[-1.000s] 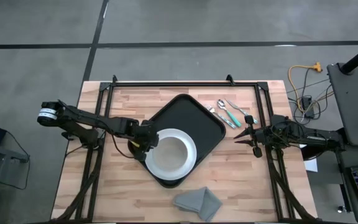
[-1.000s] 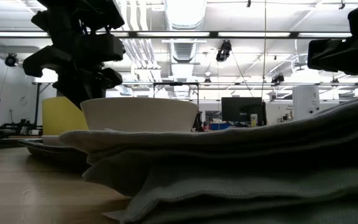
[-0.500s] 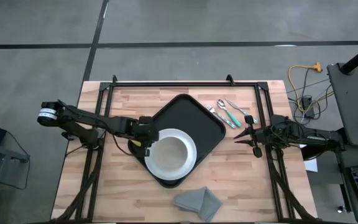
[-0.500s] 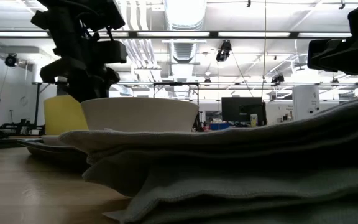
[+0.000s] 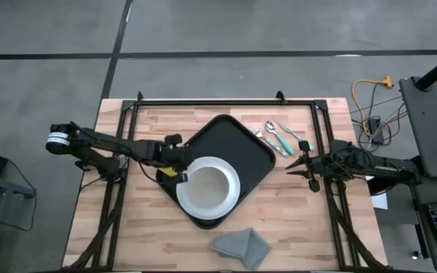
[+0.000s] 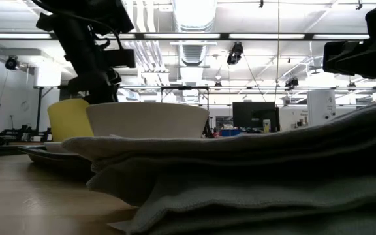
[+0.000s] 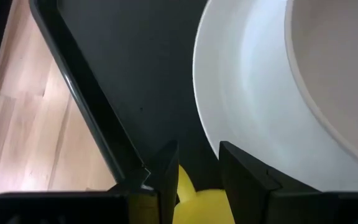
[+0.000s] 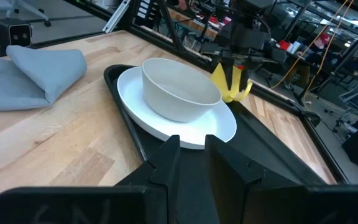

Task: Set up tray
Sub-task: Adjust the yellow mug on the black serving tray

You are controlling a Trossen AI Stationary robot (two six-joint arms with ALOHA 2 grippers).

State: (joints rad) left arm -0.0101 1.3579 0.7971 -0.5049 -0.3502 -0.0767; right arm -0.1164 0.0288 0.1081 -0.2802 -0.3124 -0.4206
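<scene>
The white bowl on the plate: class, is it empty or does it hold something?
Empty. The high view looks straight into the white bowl on the plate and shows only its bare inside; the right wrist view shows nothing above its rim.

High view: straight down over the whole tabletop (image 5: 127,227). Low view: at tabletop level, close behind the folded cloth (image 6: 273,176). Wrist views: forward past each arm's fingers. All four share the white plate (image 5: 208,188), frame centre overhead.
</scene>
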